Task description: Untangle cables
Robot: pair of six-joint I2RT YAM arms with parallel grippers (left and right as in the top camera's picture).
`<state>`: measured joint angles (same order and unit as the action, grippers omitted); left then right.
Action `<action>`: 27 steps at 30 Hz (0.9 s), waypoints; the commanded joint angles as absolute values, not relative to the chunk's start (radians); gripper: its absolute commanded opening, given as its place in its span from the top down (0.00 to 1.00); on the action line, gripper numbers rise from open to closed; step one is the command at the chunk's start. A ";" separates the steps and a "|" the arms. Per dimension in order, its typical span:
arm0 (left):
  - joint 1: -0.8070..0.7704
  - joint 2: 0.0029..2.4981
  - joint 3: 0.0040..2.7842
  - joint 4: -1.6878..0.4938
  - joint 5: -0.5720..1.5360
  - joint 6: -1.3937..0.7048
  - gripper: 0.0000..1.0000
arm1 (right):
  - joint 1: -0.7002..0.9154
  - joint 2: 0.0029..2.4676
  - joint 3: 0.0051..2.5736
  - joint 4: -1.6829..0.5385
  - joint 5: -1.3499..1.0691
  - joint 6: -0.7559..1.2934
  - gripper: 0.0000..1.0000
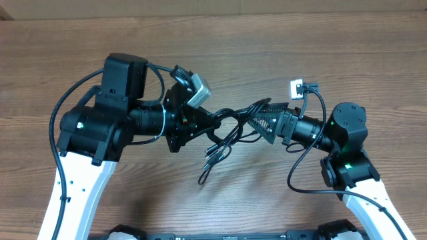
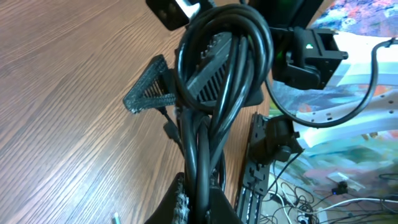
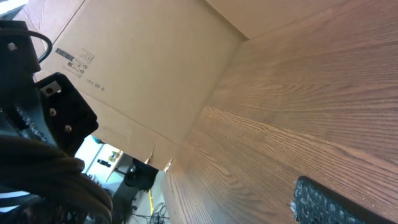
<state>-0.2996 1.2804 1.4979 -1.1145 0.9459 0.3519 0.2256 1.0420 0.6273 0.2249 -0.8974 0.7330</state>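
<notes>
Wood-grain bench [image 1: 267,40] underlies both arms; the cable bundle [image 1: 229,132] runs left-right between them, apparently pinched in the left claw [image 1: 210,124] and looped around one finger of the spread right claw [image 1: 253,121].

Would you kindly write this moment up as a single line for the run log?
task: untangle cables | left fingers: shut on cables | right fingers: open, at the loop | status: not yet untangled

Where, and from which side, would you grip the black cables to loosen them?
Probably the loose tails trailing out of the cables toward the near edge of the table, approached from that open side: they stick out free, while the bunch is crowded between the left pincer and right pincer.
</notes>
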 commanded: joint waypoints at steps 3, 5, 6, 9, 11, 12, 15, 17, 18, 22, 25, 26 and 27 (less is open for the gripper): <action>-0.354 1.269 1.510 -1.105 1.030 0.386 0.96 | 0.254 1.044 0.641 0.229 -0.870 0.702 0.00; -0.391 1.270 1.510 -1.095 1.029 0.386 0.96 | 0.254 1.044 0.641 0.223 -0.854 0.703 0.00; -0.404 1.270 1.510 -1.093 1.029 0.386 0.96 | 0.254 1.044 0.641 0.218 -0.845 0.702 0.00; -0.431 1.270 1.510 -1.092 1.015 0.373 0.96 | 0.250 1.044 0.641 0.165 -0.782 0.702 0.00; -0.433 1.269 1.510 -1.097 0.994 0.346 0.96 | 0.241 1.044 0.641 0.110 -0.742 0.699 0.00; -0.432 1.269 1.510 -1.103 0.990 0.344 0.96 | 0.231 1.044 0.641 0.059 -0.715 0.687 0.00; -0.432 1.269 1.510 -1.103 0.990 0.344 0.96 | 0.209 1.044 0.641 -0.015 -0.681 0.672 0.00; -0.432 1.269 1.510 -1.103 0.984 0.344 0.96 | 0.192 1.044 0.641 -0.056 -0.665 0.672 0.00; -0.432 1.269 1.510 -1.103 0.983 0.344 0.96 | 0.184 1.044 0.641 -0.069 -0.661 0.672 0.00; -0.431 1.268 1.510 -1.103 0.960 0.344 0.96 | 0.150 1.044 0.641 -0.108 -0.648 0.657 0.00; -0.431 1.266 1.510 -1.104 0.941 0.344 0.96 | 0.130 1.044 0.641 -0.115 -0.648 0.657 0.00; -0.431 1.266 1.510 -1.104 0.941 0.344 0.96 | 0.122 1.044 0.641 -0.114 -0.647 0.657 0.00; -0.431 1.266 1.510 -1.106 0.941 0.344 0.96 | 0.111 1.044 0.641 -0.114 -0.643 0.657 0.00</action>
